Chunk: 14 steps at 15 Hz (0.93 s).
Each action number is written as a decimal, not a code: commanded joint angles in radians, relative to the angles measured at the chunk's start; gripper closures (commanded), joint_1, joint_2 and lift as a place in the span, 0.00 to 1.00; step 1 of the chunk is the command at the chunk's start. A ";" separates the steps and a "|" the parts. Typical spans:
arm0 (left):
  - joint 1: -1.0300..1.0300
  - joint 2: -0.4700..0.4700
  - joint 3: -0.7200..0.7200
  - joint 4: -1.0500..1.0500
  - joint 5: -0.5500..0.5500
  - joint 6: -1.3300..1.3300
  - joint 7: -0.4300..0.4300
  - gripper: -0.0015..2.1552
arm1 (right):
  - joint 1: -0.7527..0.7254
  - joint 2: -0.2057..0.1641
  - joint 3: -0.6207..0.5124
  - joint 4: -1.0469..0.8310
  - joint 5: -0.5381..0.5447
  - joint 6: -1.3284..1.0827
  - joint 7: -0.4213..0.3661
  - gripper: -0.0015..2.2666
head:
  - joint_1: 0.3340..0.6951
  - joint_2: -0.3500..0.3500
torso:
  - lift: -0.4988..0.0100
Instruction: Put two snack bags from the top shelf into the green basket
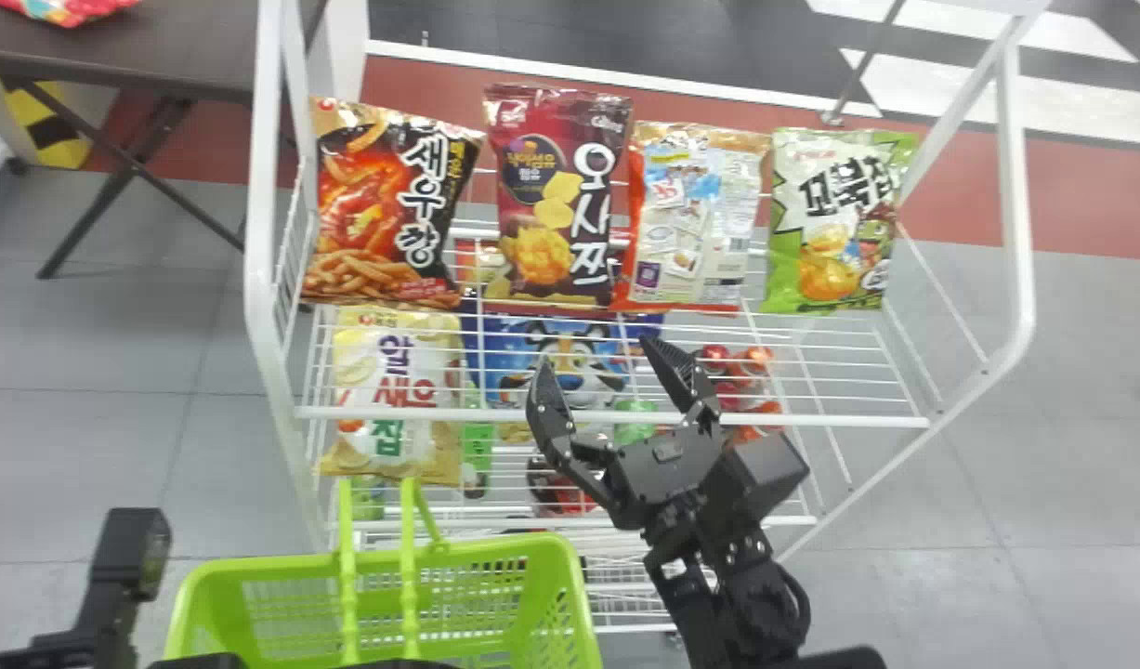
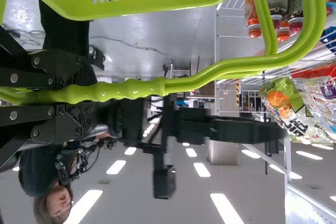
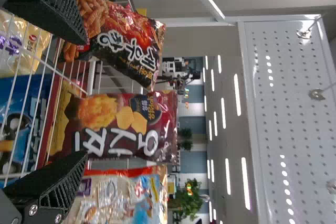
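My right gripper (image 1: 605, 372) stands open over the front of the top shelf (image 1: 811, 418), short of the upright snack bags. In the right wrist view the maroon snack bag (image 3: 121, 124) lies between and beyond the spread fingers of this right gripper (image 3: 79, 100). Along the top shelf stand a black and red bag (image 1: 384, 204), the maroon bag (image 1: 556, 200), a silver and orange bag (image 1: 695, 218) and a green and white bag (image 1: 834, 223). The green basket (image 1: 570, 595) is at the lower left; in the left wrist view my left gripper (image 2: 79, 95) is shut on its handle (image 2: 131, 88).
White side frames of the rack (image 1: 268, 186) rise at both ends of the top shelf. Below are a yellow and white bag (image 1: 393, 390), a blue package (image 1: 570, 358) and red-capped bottles (image 1: 741, 362). A dark table (image 1: 189, 46) stands at the back left.
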State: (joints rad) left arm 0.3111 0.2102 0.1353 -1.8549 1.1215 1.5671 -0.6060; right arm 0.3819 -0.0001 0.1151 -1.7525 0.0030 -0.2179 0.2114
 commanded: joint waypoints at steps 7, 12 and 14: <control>-0.009 0.002 -0.017 -0.009 -0.006 0.004 0.005 0.99 | -0.357 0.001 0.169 0.274 0.011 0.137 -0.052 0.02 | 1.00 0.47 | 0.98; -0.064 0.018 -0.074 0.006 -0.026 0.004 0.012 0.99 | -0.509 0.001 0.207 0.412 0.032 0.187 -0.063 0.02 | 1.00 0.51 | 0.98; -0.064 0.018 -0.076 0.011 -0.026 0.004 0.011 0.99 | -0.574 0.001 0.236 0.490 0.037 0.190 -0.044 0.02 | 1.00 0.51 | 0.98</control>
State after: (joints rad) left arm 0.2484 0.2282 0.0613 -1.8468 1.0953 1.5671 -0.5948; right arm -0.1470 0.0000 0.3323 -1.3160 0.0362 -0.0307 0.1609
